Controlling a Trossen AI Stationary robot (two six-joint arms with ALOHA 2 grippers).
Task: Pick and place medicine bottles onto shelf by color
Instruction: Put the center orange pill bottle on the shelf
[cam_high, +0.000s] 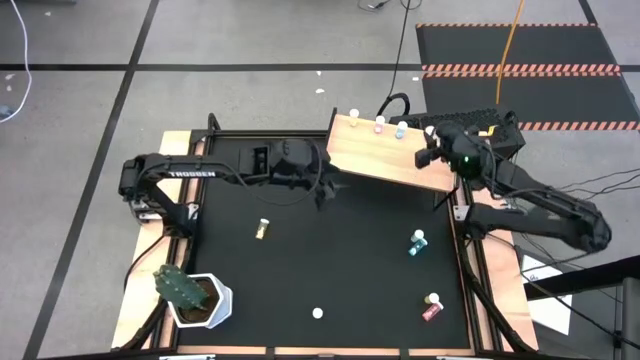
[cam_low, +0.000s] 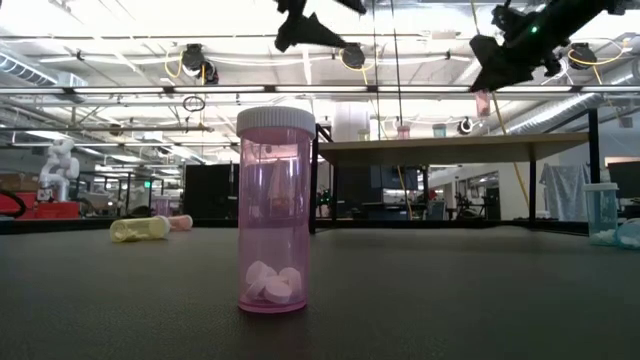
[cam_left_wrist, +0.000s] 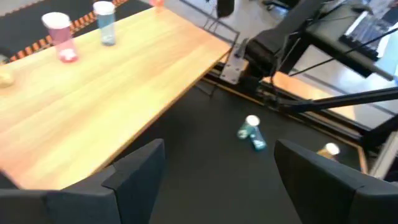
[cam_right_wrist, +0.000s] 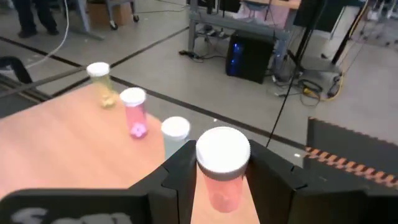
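The shelf (cam_high: 390, 152) stands at the table's far right, with a yellow bottle (cam_right_wrist: 101, 84), a pink one (cam_right_wrist: 134, 112) and a teal one (cam_right_wrist: 175, 129) upright along its far edge. My right gripper (cam_high: 426, 157) hovers over the shelf's right end, shut on a red bottle (cam_right_wrist: 221, 186). My left gripper (cam_left_wrist: 214, 168) is open and empty above the table, just off the shelf's near left corner. On the black tabletop a yellow bottle (cam_high: 262, 228) and a teal bottle (cam_high: 417, 242) lie on their sides. A red one (cam_high: 432, 307) sits near the right front, and a pink one (cam_low: 272, 210) stands upright. My right gripper pinches the red bottle's body just under its white cap (cam_right_wrist: 222, 149) between its two fingers (cam_right_wrist: 180, 174). The fingers come nearly level from the table's right side. The bottle stands upright in the hold, and its lower part (cam_low: 483, 102) hangs clear above the shelf.
A green cactus in a white pot (cam_high: 192, 295) stands at the near left corner. The shelf's black legs (cam_low: 530, 185) rise from the far right of the table. Bare black tabletop lies in the middle between the scattered bottles.
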